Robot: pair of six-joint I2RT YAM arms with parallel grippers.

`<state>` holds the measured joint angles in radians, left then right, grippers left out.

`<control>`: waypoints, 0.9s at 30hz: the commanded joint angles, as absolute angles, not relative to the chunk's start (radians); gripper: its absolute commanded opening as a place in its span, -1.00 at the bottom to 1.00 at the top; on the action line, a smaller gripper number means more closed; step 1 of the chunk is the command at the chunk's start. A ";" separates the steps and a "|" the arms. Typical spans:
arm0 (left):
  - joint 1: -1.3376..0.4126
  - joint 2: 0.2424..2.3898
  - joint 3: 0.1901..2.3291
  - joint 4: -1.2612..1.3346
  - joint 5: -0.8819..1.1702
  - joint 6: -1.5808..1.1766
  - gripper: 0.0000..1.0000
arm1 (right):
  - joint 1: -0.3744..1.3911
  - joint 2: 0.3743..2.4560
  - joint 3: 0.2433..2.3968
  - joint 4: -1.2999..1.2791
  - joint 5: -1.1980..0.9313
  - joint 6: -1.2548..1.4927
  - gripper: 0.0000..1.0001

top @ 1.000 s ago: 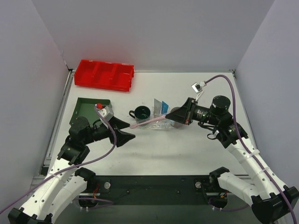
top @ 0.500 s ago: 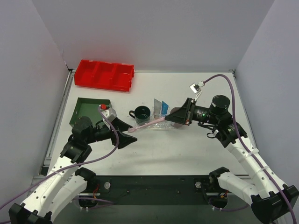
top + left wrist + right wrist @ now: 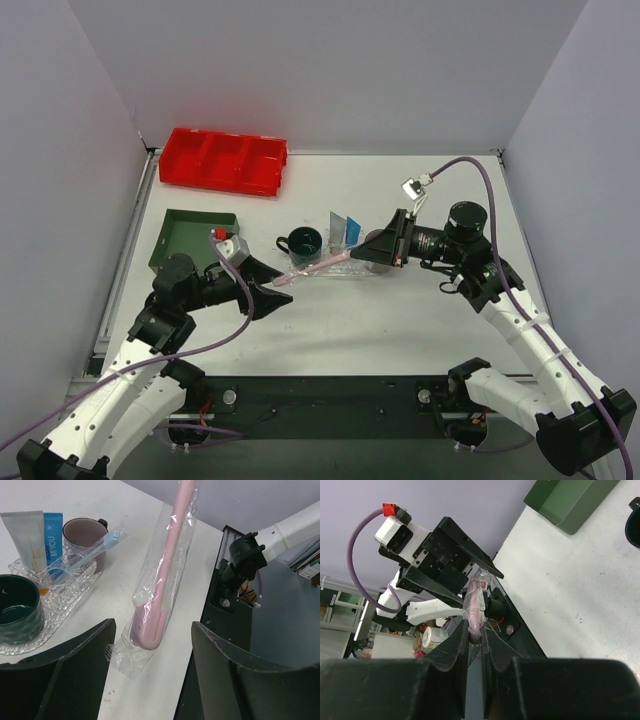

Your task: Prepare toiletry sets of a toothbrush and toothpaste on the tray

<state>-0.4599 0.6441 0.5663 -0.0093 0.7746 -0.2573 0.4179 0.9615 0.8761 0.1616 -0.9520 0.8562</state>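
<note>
A pink toothbrush (image 3: 320,262) in a clear wrapper hangs level above the table. My right gripper (image 3: 358,252) is shut on one end of it (image 3: 476,605). Its other end (image 3: 165,570) lies between the wide-apart fingers of my open left gripper (image 3: 285,283), touching neither finger. The clear bumpy tray (image 3: 75,592) holds a pale blue wrapped toothbrush (image 3: 87,555) and two toothpaste tubes standing on end, white-grey (image 3: 25,535) and blue (image 3: 52,535). In the top view the tubes (image 3: 345,228) stand just behind the held toothbrush.
A dark green mug (image 3: 303,241) sits at the tray's left end and a maroon mug (image 3: 82,532) behind its other end. The red three-compartment bin (image 3: 225,160) is at the back left. A dark green square tray (image 3: 195,235) lies beside my left arm.
My left gripper has shifted slightly around the toothbrush's free end and its jaws have narrowed a little. The right gripper keeps its hold and has barely moved.
</note>
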 commanded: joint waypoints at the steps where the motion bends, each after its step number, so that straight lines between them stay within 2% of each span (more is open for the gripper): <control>1: -0.468 0.646 0.563 0.071 0.815 -0.275 0.43 | 0.416 0.966 0.868 0.221 -0.988 0.864 -1.00; 3: -0.469 0.644 0.560 0.086 0.816 -0.282 0.41 | 0.417 0.971 0.865 0.221 -0.989 0.867 -1.00; 7: -0.479 0.646 0.555 0.092 0.825 -0.285 0.02 | 0.416 0.982 0.859 0.221 -0.985 0.871 -1.00; 13: -0.500 0.650 0.557 0.081 0.819 -0.273 -0.14 | 0.416 0.997 0.848 0.241 -0.982 0.893 -1.00; 14: -0.503 0.650 0.558 0.078 0.818 -0.270 -0.29 | 0.417 0.999 0.848 0.241 -0.980 0.894 -1.00; 20: -0.517 0.652 0.560 0.061 0.811 -0.258 -0.77 | 0.416 0.999 0.844 0.229 -0.963 0.891 -1.00; 21: -0.522 0.655 0.561 0.055 0.804 -0.255 -0.94 | 0.414 1.000 0.842 0.227 -0.959 0.891 -1.00; 22: -0.526 0.657 0.561 0.052 0.802 -0.252 -0.97 | 0.414 1.000 0.841 0.224 -0.956 0.890 -1.00; 25: -0.531 0.663 0.566 0.034 0.779 -0.242 -1.00 | 0.410 1.002 0.838 0.216 -0.946 0.885 -0.75; 26: -0.532 0.661 0.569 0.017 0.770 -0.241 -1.00 | 0.407 1.000 0.836 0.215 -0.943 0.881 -0.47; 27: -0.534 0.663 0.574 0.006 0.737 -0.239 -1.00 | 0.402 0.999 0.835 0.213 -0.939 0.876 -0.34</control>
<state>-0.5190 0.6613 0.5514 0.0105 0.7807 -0.2581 0.4133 0.9977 0.8417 0.1741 -0.9508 0.8932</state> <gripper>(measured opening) 0.293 0.215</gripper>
